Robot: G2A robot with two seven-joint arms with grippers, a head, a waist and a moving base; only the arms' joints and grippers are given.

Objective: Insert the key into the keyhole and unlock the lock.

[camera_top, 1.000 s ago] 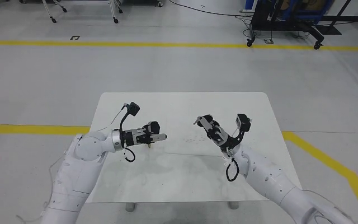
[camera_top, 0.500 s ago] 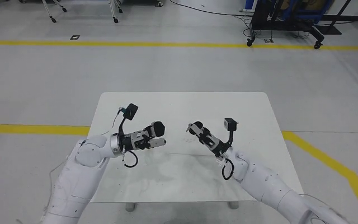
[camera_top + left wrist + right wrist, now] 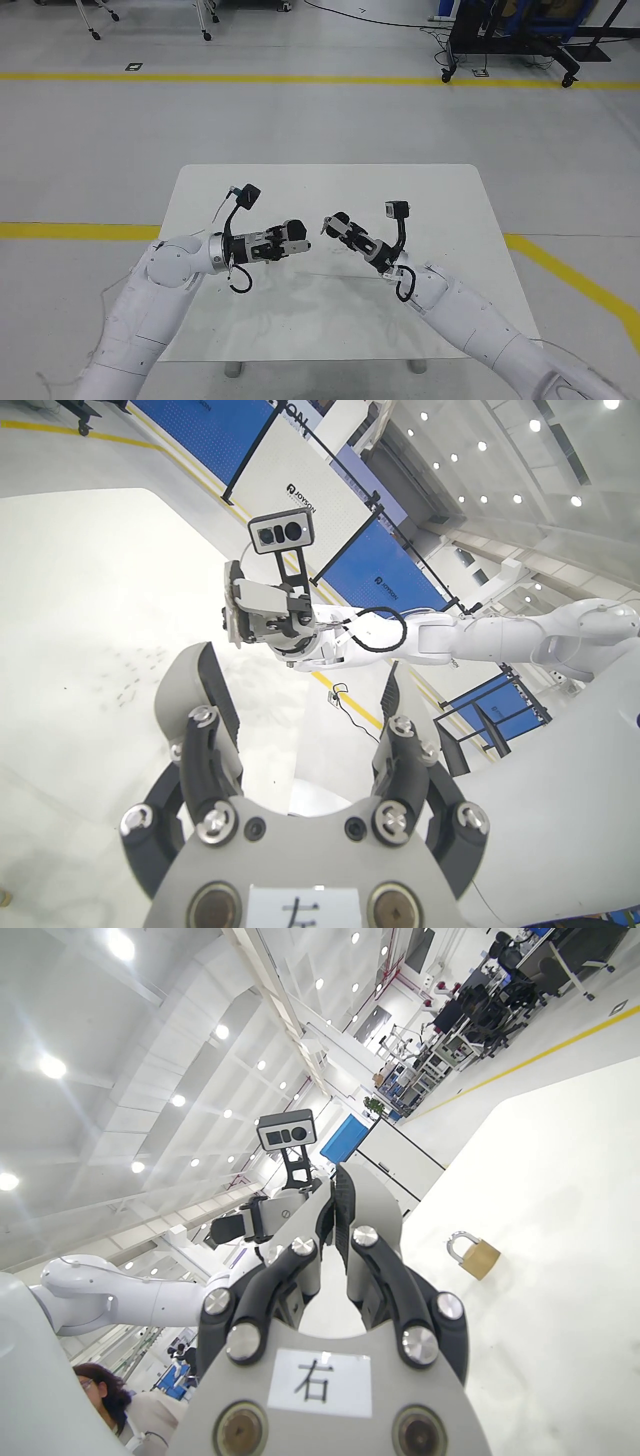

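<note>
right wrist view, padlock (image 3: 475, 1253) on tbl (image 3: 550, 1168)

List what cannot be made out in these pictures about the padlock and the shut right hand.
1. Right wrist view: the right hand is shut, and its own fingers hide whether a key sits between them.
2. Top view: anything at the right hand's tip is too small to identify.
3. Right wrist view: the padlock lies on the table, too small to show its keyhole or whether its shackle is latched.
</note>
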